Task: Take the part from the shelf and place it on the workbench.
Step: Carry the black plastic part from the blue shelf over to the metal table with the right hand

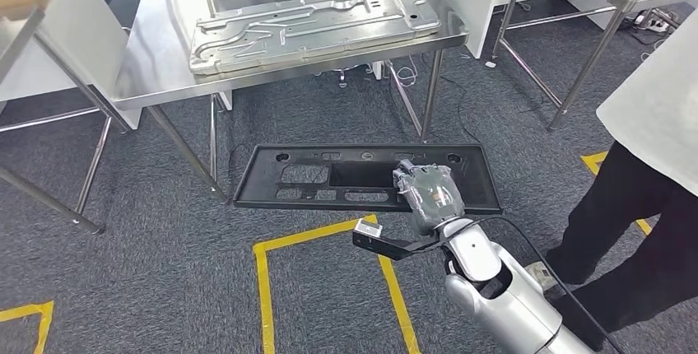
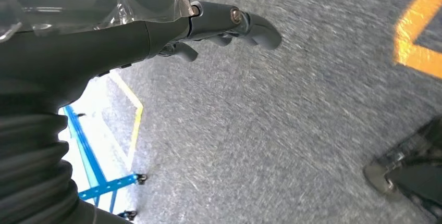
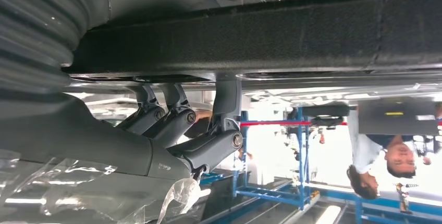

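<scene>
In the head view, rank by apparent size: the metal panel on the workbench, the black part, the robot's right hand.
1-2. Metal panel and black part: alike; the part is nearer the camera, so unranked.
3. Right hand, holding the part.

**A factory workshop floor**

This is an industrial workshop. Steel benches (image 1: 156, 66) on thin metal legs stand on grey carpet (image 1: 148, 288) marked with yellow tape lines (image 1: 265, 288). One bench carries a large stamped metal panel (image 1: 313, 25). Cables (image 1: 411, 74) trail on the floor under the bench. In the right wrist view, blue metal racks (image 3: 299, 182) stand in a brightly lit hall. A person (image 1: 650, 165) in a white top and dark trousers stands beside the marked area.
</scene>
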### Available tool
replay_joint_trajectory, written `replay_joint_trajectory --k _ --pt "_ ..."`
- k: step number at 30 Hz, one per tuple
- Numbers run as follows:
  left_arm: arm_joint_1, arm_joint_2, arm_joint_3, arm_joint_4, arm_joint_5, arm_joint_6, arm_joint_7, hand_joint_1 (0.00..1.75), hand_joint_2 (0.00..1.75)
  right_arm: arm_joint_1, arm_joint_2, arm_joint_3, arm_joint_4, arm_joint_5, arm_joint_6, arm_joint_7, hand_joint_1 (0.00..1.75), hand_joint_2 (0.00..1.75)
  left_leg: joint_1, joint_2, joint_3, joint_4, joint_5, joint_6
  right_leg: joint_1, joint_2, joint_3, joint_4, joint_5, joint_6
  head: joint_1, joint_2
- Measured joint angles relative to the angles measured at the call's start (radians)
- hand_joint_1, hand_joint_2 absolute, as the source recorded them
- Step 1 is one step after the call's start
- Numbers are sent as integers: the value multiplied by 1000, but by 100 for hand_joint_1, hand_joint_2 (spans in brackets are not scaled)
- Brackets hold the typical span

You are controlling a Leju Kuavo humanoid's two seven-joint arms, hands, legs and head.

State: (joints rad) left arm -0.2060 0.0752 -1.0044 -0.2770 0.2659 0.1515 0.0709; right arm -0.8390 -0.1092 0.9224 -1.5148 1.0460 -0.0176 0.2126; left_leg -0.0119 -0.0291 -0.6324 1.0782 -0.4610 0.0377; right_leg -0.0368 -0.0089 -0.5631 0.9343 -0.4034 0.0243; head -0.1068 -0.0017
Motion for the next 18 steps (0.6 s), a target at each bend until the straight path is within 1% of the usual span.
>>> replay_joint_trajectory --k 1,2,3,4,5,6,7,8,9,10,11,12,13,14,15,16,17,18 --pt "-1 0 0 0 -1 -1 0 0 175 2 0 0 0 0 0 1 175 175 4 11 -41 78 -29 -4 1 -10 0 0 -2 -1 0 0" --pt "0 0 0 0 -3 -2 1 0 175 5 0 0 0 -1 0 1 175 175 6 15 -73 134 -45 -6 2 -22 1 0 -4 -2 0 0" --pt "1 -1 0 0 -6 -4 1 0 175 8 0 0 0 -1 0 1 175 175 7 17 -87 153 -42 -5 3 -34 3 0 -6 -2 0 0" --pt "2 -1 -1 0 -8 -5 2 0 175 10 0 0 0 -3 0 1 175 175 6 19 -77 126 -22 0 5 -44 5 0 -8 -2 0 0" --pt "3 -1 -1 0 -10 -6 3 0 175 11 0 0 0 -7 -1 1 175 175 3 22 -47 61 11 10 8 -52 10 -2 -10 -2 0 0" --pt "3 1 0 0 -12 -5 4 0 175 11 0 -1 0 -13 -3 0 175 175 -6 31 -3 -26 48 27 9 -61 16 -7 -11 -2 0 0" --pt "3 4 0 0 -14 -5 5 0 175 11 0 -2 0 -21 -9 -1 175 175 -17 42 38 -107 77 44 10 -68 22 -11 -12 -1 0 0" --pt "1 7 0 -1 -15 -4 7 0 175 11 0 -3 0 -28 -18 -4 175 175 -28 52 67 -165 94 57 10 -77 26 -15 -13 2 0 0" --pt "0 10 0 -1 -16 -2 10 0 175 12 0 -4 -1 -33 -27 -7 175 175 -37 60 82 -196 99 66 8 -86 28 -18 -14 6 0 0" --pt "0 11 0 -2 -16 -1 14 0 175 12 1 -4 -1 -33 -34 -9 175 175 -42 59 84 -205 98 67 8 -94 30 -21 -14 11 0 0" --pt "-1 13 0 -2 -15 1 18 0 175 14 2 -4 -2 -31 -38 -10 175 175 -40 56 92 -213 101 69 8 -96 34 -25 -14 15 0 0" --pt "0 13 0 -2 -15 2 21 0 175 14 3 -5 -4 -27 -38 -11 175 175 -36 52 102 -226 107 70 8 -85 37 -24 -18 19 0 0" --pt "0 12 0 -2 -14 3 25 0 175 13 4 -5 -6 -23 -37 -10 175 175 -31 47 112 -238 113 71 9 -64 31 -6 -31 21 0 0" --pt "-1 11 0 -2 -12 3 29 0 175 13 4 -5 -8 -20 -36 -10 175 175 -26 42 123 -248 119 71 10 -38 12 37 -54 23 0 0" --pt "-3 8 1 -2 -10 2 31 0 175 12 3 -5 -10 -17 -35 -10 175 175 -23 38 126 -250 119 70 9 -14 -21 103 -85 25 0 0" --pt "-5 5 1 -2 -8 1 33 0 175 14 1 -5 -11 -15 -34 -10 175 175 -22 32 127 -248 117 70 10 -2 -64 181 -116 28 0 0" --pt "-5 3 1 -2 -5 0 35 0 175 16 0 -5 -11 -13 -31 -10 175 175 -22 26 127 -245 114 69 10 3 -103 248 -136 32 0 0" --pt "-4 1 1 -2 -3 -2 35 0 175 19 -2 -5 -11 -11 -29 -10 175 175 -22 20 128 -242 110 68 10 4 -129 282 -137 35 0 0"
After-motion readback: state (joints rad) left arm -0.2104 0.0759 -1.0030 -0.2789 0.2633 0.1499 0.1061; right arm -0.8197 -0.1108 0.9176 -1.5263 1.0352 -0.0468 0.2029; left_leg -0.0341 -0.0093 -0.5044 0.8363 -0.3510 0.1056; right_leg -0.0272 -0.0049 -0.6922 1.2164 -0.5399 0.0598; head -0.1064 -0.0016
